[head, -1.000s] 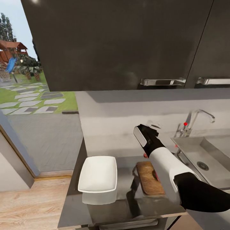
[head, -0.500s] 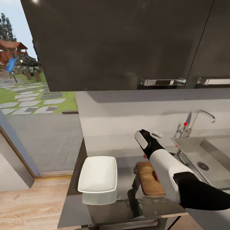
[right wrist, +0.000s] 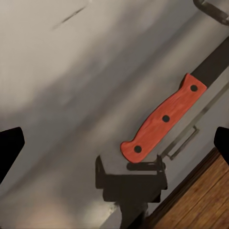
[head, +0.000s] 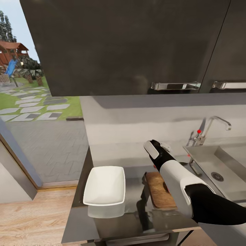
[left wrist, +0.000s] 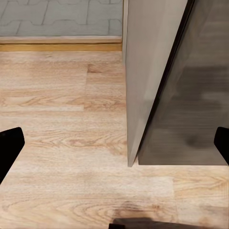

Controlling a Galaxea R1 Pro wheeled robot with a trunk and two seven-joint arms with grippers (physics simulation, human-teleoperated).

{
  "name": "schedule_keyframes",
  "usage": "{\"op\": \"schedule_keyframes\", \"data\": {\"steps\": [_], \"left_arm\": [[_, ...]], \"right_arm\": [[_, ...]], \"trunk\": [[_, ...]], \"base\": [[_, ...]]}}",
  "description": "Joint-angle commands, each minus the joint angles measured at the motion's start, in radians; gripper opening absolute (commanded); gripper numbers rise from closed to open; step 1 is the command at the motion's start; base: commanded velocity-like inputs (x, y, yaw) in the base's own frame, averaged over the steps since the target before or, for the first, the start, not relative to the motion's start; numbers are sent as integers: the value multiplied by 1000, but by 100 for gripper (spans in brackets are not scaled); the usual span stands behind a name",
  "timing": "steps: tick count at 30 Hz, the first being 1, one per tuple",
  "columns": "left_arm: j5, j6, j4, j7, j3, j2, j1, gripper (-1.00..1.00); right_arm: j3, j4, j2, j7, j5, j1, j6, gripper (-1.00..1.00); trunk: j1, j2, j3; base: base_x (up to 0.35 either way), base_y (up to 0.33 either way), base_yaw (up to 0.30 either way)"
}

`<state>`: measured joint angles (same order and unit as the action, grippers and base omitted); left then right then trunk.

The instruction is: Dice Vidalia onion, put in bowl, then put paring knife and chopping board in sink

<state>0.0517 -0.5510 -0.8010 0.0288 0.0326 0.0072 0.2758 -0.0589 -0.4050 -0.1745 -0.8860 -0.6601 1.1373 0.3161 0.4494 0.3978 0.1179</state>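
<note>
The paring knife (right wrist: 164, 118) lies flat on the grey countertop (right wrist: 62, 86), red handle to the left, dark blade pointing right toward the sink. My right gripper (right wrist: 114, 143) hovers open above the handle, touching nothing. In the head view this gripper (head: 161, 147) reaches past the far end of the dark wooden chopping board (head: 158, 191); a red bit of the knife (head: 155, 166) peeks out beside the wrist. A pinkish-red sliver, probably the Vidalia onion (head: 165, 186), shows on the board against my forearm. The white bowl (head: 104, 186) stands left of the board. My left gripper (left wrist: 114, 148) is open over the floor.
The sink (head: 205, 160) with its chrome tap (head: 209, 127) and red knob (head: 199, 131) lies to the right of the board. Dark wall cabinets (head: 130, 44) hang low overhead. The countertop's left end (head: 80, 191) drops to pale wood floor (left wrist: 62, 143) beside a grey cabinet side (left wrist: 148, 71).
My right gripper has sunk a little toward the countertop behind the board. The head view has shifted slightly; bowl, board and knife lie as before.
</note>
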Motion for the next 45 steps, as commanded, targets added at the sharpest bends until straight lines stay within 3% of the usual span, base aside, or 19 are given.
{"op": "schedule_keyframes", "data": {"steps": [1, 19, 45], "left_arm": [[5, -1, -1, 2, -2, 0, 0, 100], [5, 0, 0, 3, -2, 0, 0, 100], [4, -1, 0, 3, -2, 0, 0, 100]], "right_arm": [[-4, -1, 0, -5, -1, 1, 10, 100], [-5, 0, 10, -4, -5, 1, 8, 100], [-6, -2, 10, -4, -8, 1, 8, 100]], "trunk": [[1, 2, 4], [1, 2, 32], [1, 2, 73]], "base": [[0, 0, 0], [0, -1, 0], [0, -102, 0]]}}
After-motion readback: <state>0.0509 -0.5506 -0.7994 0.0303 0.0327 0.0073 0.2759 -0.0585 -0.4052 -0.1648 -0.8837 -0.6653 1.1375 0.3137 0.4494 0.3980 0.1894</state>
